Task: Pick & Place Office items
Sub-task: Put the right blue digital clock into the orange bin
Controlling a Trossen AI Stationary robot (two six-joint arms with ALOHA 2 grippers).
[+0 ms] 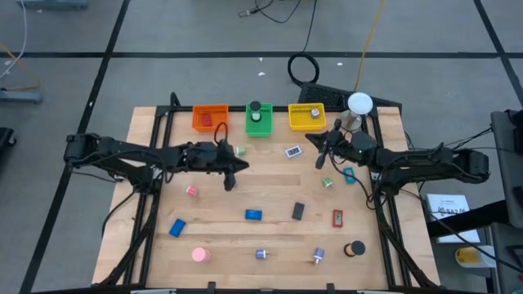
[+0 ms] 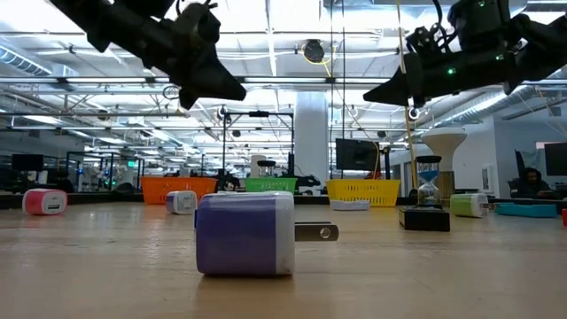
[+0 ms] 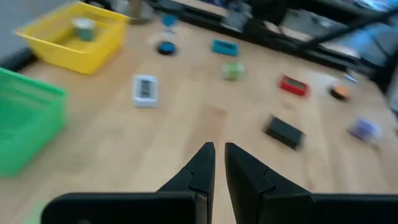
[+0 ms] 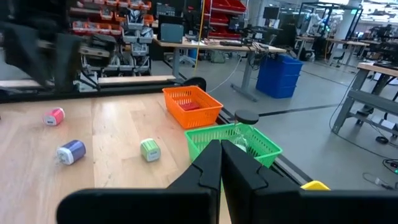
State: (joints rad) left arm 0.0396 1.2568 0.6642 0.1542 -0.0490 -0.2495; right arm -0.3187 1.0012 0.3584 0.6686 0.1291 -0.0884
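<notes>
1. The worktop [image 1: 270, 233] is pale wood planking, smooth with straight seams.
2. Three mesh-walled plastic bins line its far edge: orange bin [image 1: 209, 117], green bin [image 1: 259, 120], yellow bin [image 1: 306, 116].
3. The left pincer [image 1: 230, 183], dark and tapered, hangs over the worktop's middle with nearly touching tips, holding nothing.
4. The right pincer [image 1: 320, 161] hovers near the yellow bin, closed and empty.
5. The office items lie scattered: blue block [image 1: 253, 215], black block [image 1: 298, 211], red block [image 1: 337, 218], pink round piece [image 1: 200, 255].
</notes>
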